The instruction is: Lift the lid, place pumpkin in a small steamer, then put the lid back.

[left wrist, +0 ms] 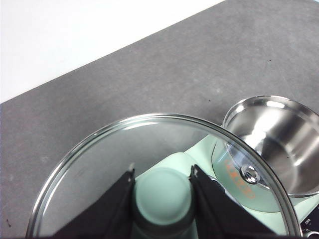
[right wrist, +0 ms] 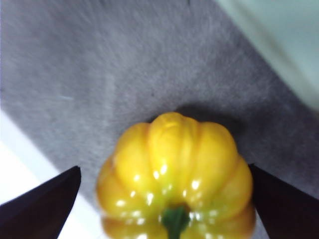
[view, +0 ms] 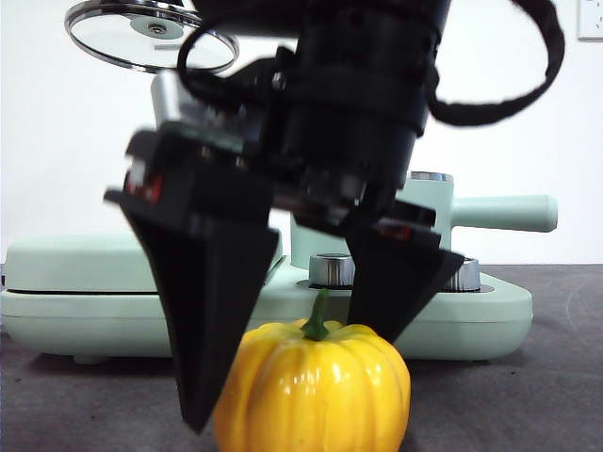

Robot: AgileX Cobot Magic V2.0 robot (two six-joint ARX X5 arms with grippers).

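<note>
The yellow-orange ribbed pumpkin (view: 316, 386) with its green stem stands on the dark table, near the front. My right gripper (view: 292, 377) hangs over it, open, one black jaw on each side; in the right wrist view the pumpkin (right wrist: 174, 169) sits between the jaws of the right gripper (right wrist: 164, 199), with a gap showing only on the left side. The glass lid (view: 151, 33) is held high at the upper left. My left gripper (left wrist: 162, 172) is shut on the mint-green knob (left wrist: 163, 196) of the lid (left wrist: 99, 164). The small steamer (left wrist: 279, 139) stands uncovered, its steel inside bare. Its handle and part of its body show from the front.
A wide mint-green appliance base (view: 94, 273) runs across the back of the table, with chrome knobs (view: 330, 269) on its deck. A white wall stands behind it. Dark grey table surface (view: 528, 395) lies to the right of the pumpkin.
</note>
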